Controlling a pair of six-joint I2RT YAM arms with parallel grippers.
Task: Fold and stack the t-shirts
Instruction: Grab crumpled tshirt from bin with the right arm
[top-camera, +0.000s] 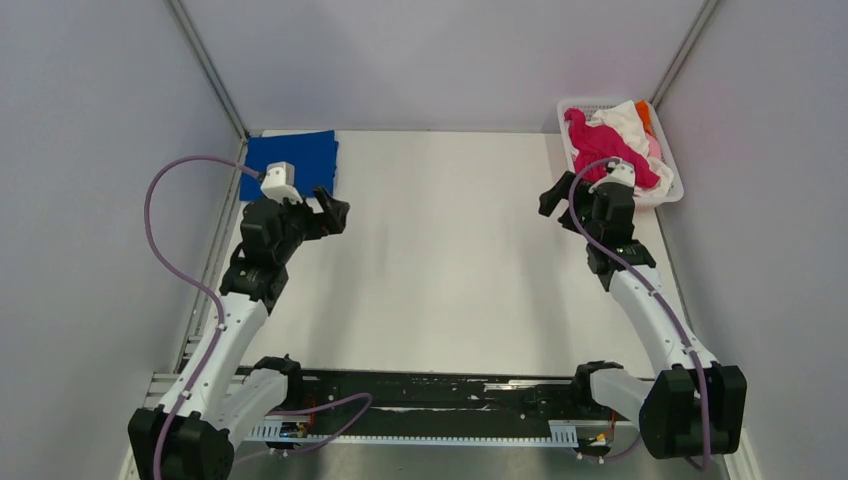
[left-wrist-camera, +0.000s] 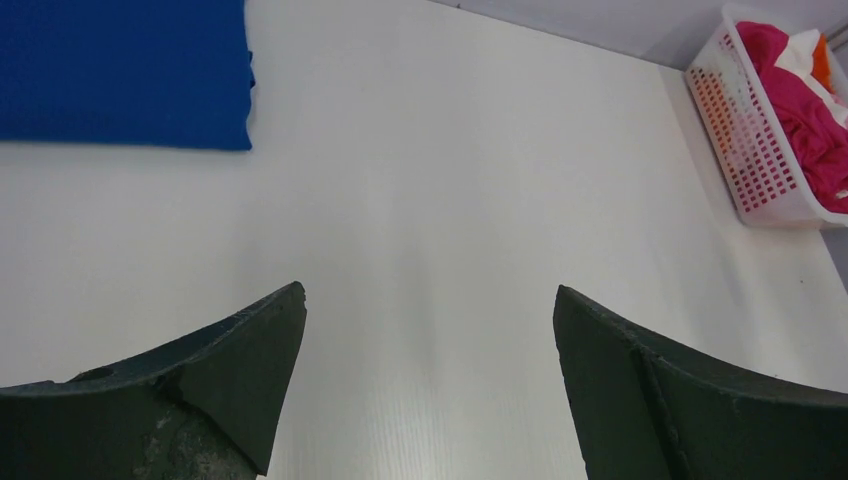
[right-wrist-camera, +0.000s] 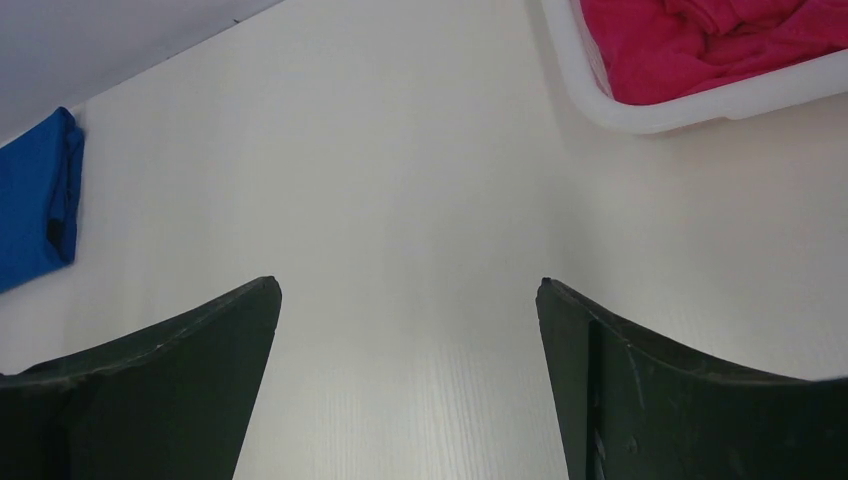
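A folded royal-blue t-shirt (top-camera: 295, 158) lies flat at the table's far left corner; it shows in the left wrist view (left-wrist-camera: 120, 70) and the right wrist view (right-wrist-camera: 35, 205). A crumpled magenta-red t-shirt (top-camera: 605, 145) lies on top of a white t-shirt (top-camera: 625, 118), an orange one (top-camera: 645, 117) and a pink one (top-camera: 655, 150) in the basket. My left gripper (top-camera: 333, 211) is open and empty, just right of and nearer than the blue shirt. My right gripper (top-camera: 552, 196) is open and empty, left of the basket's near end.
The white lattice basket (top-camera: 668, 196) stands at the far right corner against the wall; it shows in the left wrist view (left-wrist-camera: 745, 150) and its rim in the right wrist view (right-wrist-camera: 690, 105). Grey walls close the table on three sides.
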